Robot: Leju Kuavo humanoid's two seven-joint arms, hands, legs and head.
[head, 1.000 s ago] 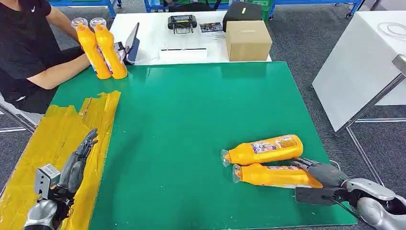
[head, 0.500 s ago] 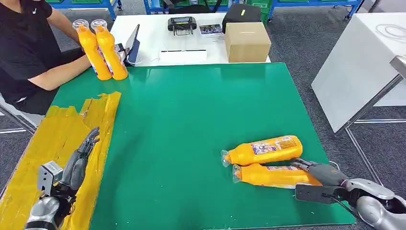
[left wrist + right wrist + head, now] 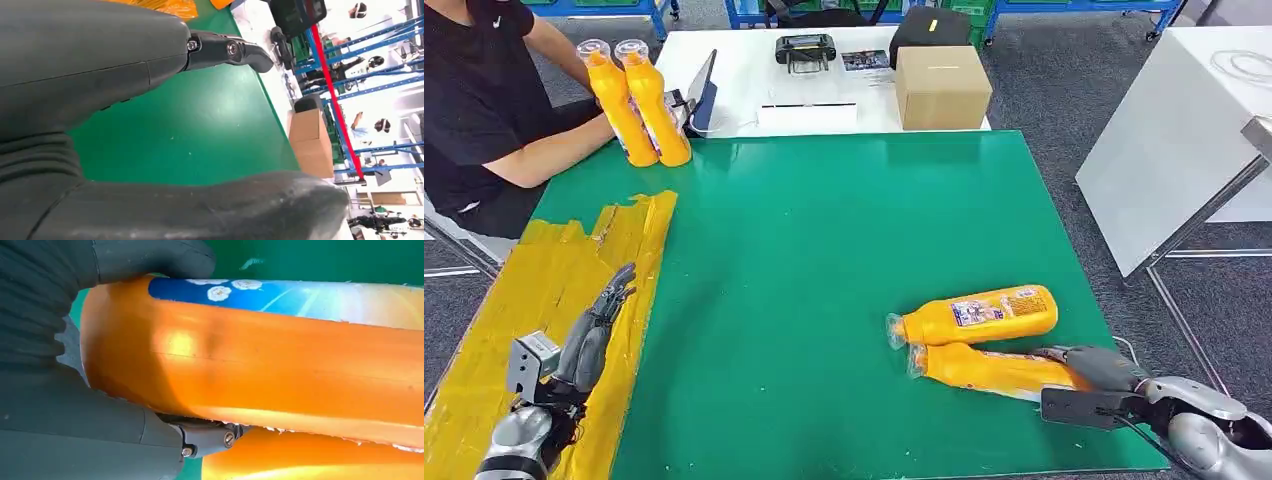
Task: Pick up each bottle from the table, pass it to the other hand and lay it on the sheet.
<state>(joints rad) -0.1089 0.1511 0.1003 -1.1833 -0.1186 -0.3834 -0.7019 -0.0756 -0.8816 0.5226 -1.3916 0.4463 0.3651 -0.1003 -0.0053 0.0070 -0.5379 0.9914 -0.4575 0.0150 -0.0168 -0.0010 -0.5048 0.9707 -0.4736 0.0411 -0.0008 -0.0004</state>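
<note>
Gripping near bottle (image 3: pixel 989 369), right hand (image 3: pixel 1096 367)

The right hand (image 3: pixel 1096 368) hides the base of the nearer bottle (image 3: pixel 989 369); the person's (image 3: pixel 474 95) head is cut off.

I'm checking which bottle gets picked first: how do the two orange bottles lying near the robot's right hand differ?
The nearer bottle is gripped at its base by the right hand; the farther bottle lies untouched. The farther bottle shows a bright label on top; the nearer bottle shows mostly plain orange in the head view. Both lie on their sides on the green mat, side by side, clear caps pointing the same way.
</note>
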